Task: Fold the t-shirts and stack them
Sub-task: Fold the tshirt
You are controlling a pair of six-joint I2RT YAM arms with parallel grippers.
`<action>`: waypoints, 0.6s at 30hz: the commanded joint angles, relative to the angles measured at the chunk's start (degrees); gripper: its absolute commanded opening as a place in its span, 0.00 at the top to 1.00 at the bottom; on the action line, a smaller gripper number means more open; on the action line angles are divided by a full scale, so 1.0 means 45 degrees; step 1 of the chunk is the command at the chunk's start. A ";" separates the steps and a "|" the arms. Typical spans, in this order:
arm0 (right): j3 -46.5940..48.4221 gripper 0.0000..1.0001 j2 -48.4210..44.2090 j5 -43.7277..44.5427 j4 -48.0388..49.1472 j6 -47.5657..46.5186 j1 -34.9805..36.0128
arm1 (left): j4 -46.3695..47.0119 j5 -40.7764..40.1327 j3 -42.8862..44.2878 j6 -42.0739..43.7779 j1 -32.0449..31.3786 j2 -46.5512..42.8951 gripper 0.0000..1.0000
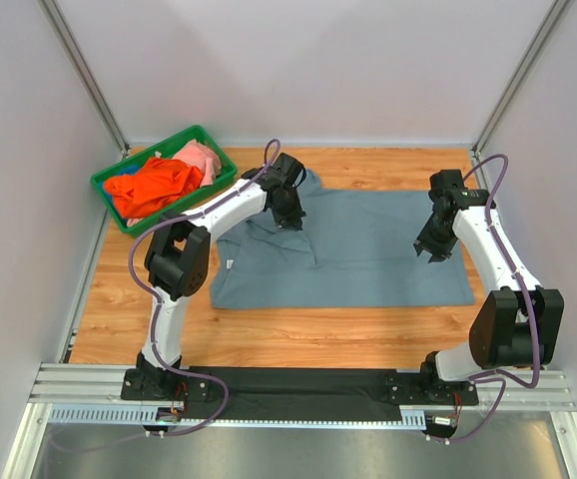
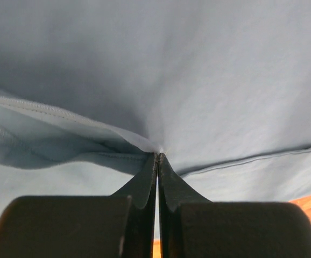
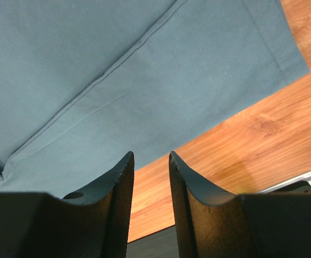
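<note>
A light wooden table (image 1: 298,339) is seen from above, and most of its middle is covered by a slate grey-blue short-sleeved fabric t-shirt (image 1: 368,249), spread nearly flat with its long side running left to right. Beyond the far left corner of this shirt, close beside it, a green rectangular plastic bin (image 1: 147,153) is set at an angle. A crumpled bright orange fabric t-shirt (image 1: 154,185) is piled in the bin, and a pale pink fabric t-shirt (image 1: 201,158) is bunched at the bin's end nearest the grey-blue shirt.

Two white arms are reached in over the grey-blue shirt from its near side. The left gripper (image 1: 290,218) is placed over the shirt's left part, close to its far edge, where the cloth is creased and drawn up. In the left wrist view, the dark fingers of the left gripper (image 2: 156,156) are pressed together, with a pinch of the shirt (image 2: 198,80) clamped at their tips and its folds converging there.

The right gripper (image 1: 430,251) is held above the shirt's right part. In the right wrist view, its jaws (image 3: 151,158) are parted by a narrow gap with nothing between them, and the shirt's (image 3: 118,70) near hem and bare wood are seen below.
</note>
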 commanded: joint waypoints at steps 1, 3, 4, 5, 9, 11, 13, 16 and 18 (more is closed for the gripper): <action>0.0140 0.66 -0.0075 0.0243 0.0411 -0.0210 -0.0001 | 0.1346 0.0527 0.0828 0.1138 -0.0038 0.0300 1.00; 0.0159 0.67 -0.0036 0.0243 0.0411 -0.0211 -0.0001 | 0.1797 0.0995 0.1004 0.1566 -0.0057 0.0456 1.00; 0.0159 0.66 0.0003 0.0243 0.0391 -0.0230 0.0019 | 0.2224 0.1191 0.1082 0.1724 -0.0077 0.0535 1.00; 0.0179 0.66 0.0004 0.0224 0.0391 -0.0230 0.0000 | 0.2325 0.1328 0.1412 0.1919 -0.0077 0.0613 1.00; 0.0237 0.66 0.0004 0.0107 0.0352 -0.0191 -0.0001 | 0.1625 0.1291 0.2565 0.2798 -0.0116 0.1043 0.77; 0.0296 0.66 0.0042 -0.0029 0.0294 -0.0191 0.0019 | 0.1253 0.0903 0.2878 0.3209 -0.0116 0.0868 0.60; 0.0355 0.66 0.0081 -0.0050 0.0255 -0.0172 0.0019 | 0.0555 0.0453 0.3074 0.3443 -0.0116 0.0459 0.54; 0.0277 0.66 0.0296 0.0106 0.0215 -0.0191 0.0000 | -0.0986 -0.0660 0.3251 0.3640 -0.0116 -0.0224 0.53; 0.0102 0.66 0.0588 0.0379 0.0215 -0.0172 -0.0117 | -0.1557 -0.1189 0.2338 0.3620 -0.0097 -0.1121 0.53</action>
